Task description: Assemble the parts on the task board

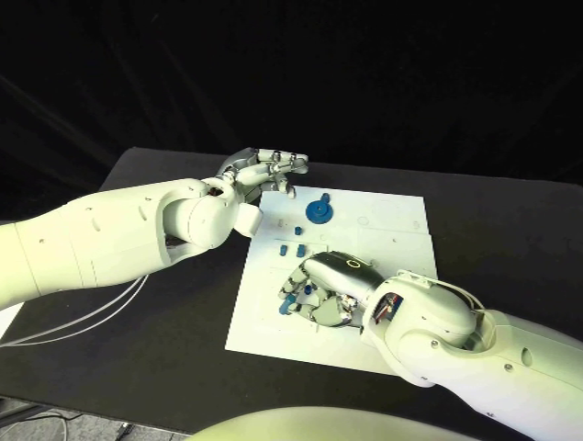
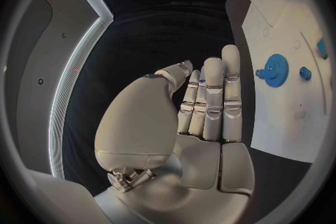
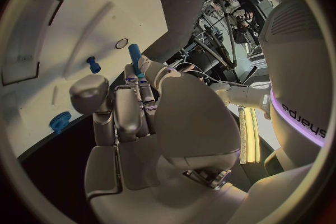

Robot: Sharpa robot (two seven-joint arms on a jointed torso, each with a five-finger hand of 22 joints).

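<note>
From the head view, the white rectangular task board (image 1: 371, 216) lies mid-way on the black table (image 1: 530, 230), with bare table along every edge. The silver left hand (image 1: 267, 170) sits at the board's far left corner, near a round blue gear (image 1: 318, 212); small blue pegs (image 1: 288, 248) stand between the gear and the silver right hand (image 1: 330, 289), which hovers above the board's near half over more blue pieces. In the left wrist view, the left hand's fingers (image 2: 213, 101) are straight, close together and holding nothing, away from the gear (image 2: 275, 70). In the right wrist view, the right hand's fingers (image 3: 129, 109) pinch a slim blue pin (image 3: 135, 59) above the board.
</note>
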